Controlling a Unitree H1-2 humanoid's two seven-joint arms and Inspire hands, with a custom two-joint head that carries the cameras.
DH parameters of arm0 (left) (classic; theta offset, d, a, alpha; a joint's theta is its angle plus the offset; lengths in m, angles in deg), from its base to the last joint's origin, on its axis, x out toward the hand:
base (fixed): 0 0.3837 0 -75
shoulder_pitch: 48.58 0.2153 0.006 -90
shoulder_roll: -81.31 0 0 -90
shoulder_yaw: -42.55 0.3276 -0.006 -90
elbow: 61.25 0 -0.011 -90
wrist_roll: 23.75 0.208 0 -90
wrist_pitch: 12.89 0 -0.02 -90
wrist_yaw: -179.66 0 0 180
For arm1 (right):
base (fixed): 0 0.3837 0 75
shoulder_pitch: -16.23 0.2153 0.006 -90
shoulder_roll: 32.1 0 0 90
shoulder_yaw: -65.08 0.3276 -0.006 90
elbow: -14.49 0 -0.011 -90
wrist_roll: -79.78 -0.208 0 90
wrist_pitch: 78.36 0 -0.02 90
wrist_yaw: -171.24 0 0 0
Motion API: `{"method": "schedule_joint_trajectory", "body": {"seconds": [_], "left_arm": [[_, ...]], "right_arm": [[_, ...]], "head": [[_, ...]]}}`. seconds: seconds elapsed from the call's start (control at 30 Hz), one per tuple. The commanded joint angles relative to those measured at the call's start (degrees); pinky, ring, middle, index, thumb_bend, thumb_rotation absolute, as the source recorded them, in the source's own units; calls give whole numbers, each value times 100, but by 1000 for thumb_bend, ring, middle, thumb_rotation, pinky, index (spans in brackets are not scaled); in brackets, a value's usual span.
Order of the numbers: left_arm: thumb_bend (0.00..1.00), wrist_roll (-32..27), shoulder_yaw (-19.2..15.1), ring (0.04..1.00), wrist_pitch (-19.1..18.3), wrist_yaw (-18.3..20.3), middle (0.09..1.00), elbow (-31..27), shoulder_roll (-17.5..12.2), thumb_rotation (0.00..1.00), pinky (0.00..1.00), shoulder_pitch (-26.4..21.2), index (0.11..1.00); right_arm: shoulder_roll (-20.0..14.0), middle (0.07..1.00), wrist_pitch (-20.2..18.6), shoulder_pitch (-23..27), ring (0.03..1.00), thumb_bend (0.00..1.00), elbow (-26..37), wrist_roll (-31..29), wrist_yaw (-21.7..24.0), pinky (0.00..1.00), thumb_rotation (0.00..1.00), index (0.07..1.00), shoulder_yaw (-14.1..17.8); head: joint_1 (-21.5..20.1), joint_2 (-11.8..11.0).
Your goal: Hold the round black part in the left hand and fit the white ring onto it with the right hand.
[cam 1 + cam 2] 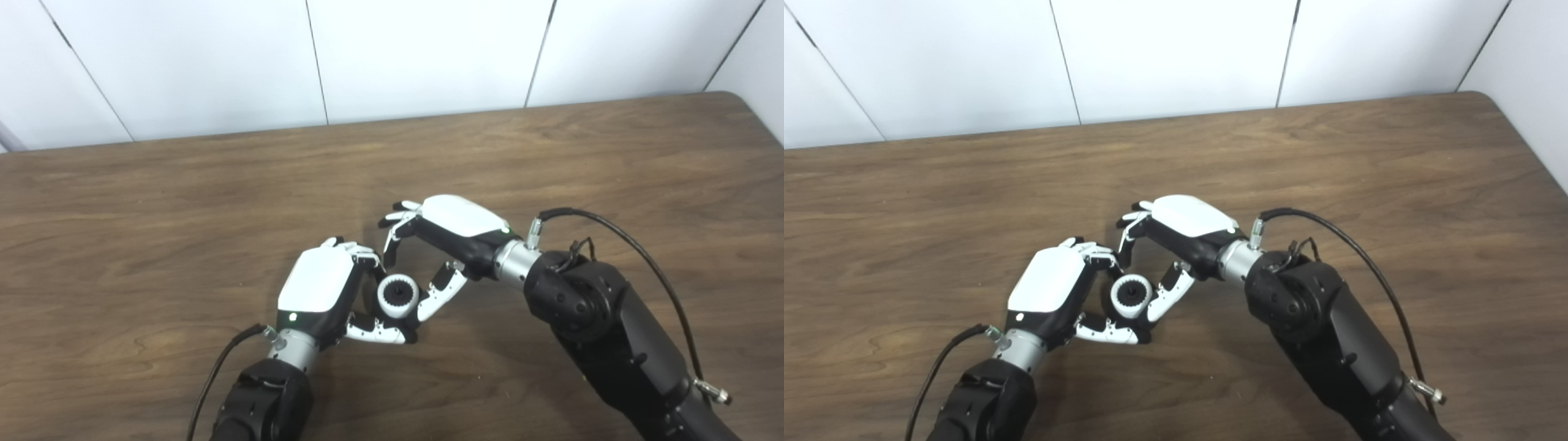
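Mid-table (551, 153), left hand (318, 288) gripping round black part, right hand (441, 245) touching

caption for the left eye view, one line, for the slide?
Left hand holds the black part with the white ring around it, right hand at the ring, above the wooden table.

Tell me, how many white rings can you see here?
1. The white ring sits around the round black part, between the left hand and the right hand. Another could be hidden under a hand.
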Motion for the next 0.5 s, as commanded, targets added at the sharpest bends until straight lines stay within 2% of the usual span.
{"method": "schedule_joint_trajectory", "body": {"seconds": [0.0, 0.17, 0.47], "left_arm": [[519, 12, 32, 835, 30, 102, 753, 14, -11, 57, 926, -54, 485], [519, 13, 25, 826, 75, 25, 749, 51, -32, 56, 919, -35, 485], [518, -73, -28, 819, 114, -6, 750, 66, -64, 61, 909, -28, 487]], "right_arm": [[10, 878, -26, 248, 966, 933, 180, -74, -116, 881, 219, 577, 173], [-56, 873, -122, 297, 957, 918, 297, -65, -118, 861, 223, 584, 414], [-240, 873, -333, 333, 948, 955, 441, -127, -91, 813, 198, 618, 834]], "head": [[3, 7], [13, 7], [2, -7]]}}
